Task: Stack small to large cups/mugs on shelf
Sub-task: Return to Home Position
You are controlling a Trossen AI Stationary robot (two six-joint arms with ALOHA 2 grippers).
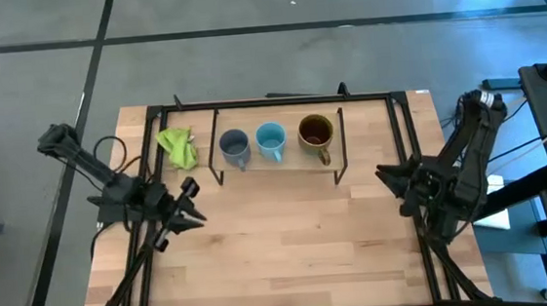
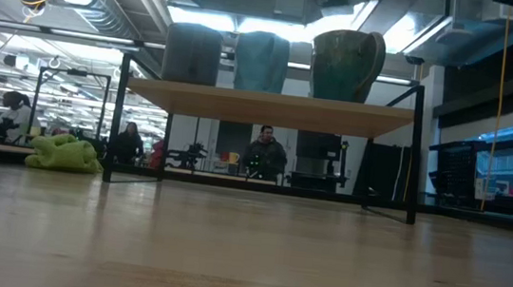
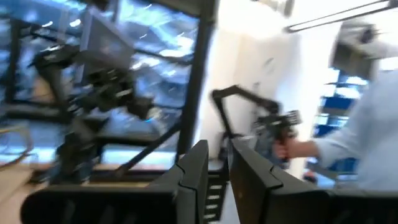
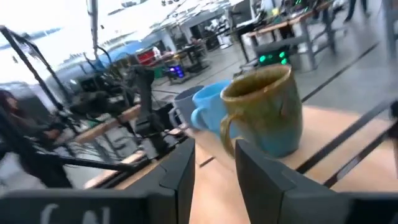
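Three mugs upright in a row on the shelf [image 1: 255, 167]: small grey-blue mug [image 1: 234, 146] at one end, sky-blue mug [image 1: 271, 140] in the middle, larger brown-olive mug [image 1: 316, 133] at the other end, ordered small to large and set side by side, not nested; shelf at the far side of the bench [image 1: 281, 245], green cloth [image 1: 177, 147] just beside it; left gripper [image 3: 219, 149] over the bench's left side, right gripper [image 4: 214, 149] over its right side, both well apart from the mugs, fingers of each slightly parted and grasping nothing; placement judged complete, only the arms' parking apparently left
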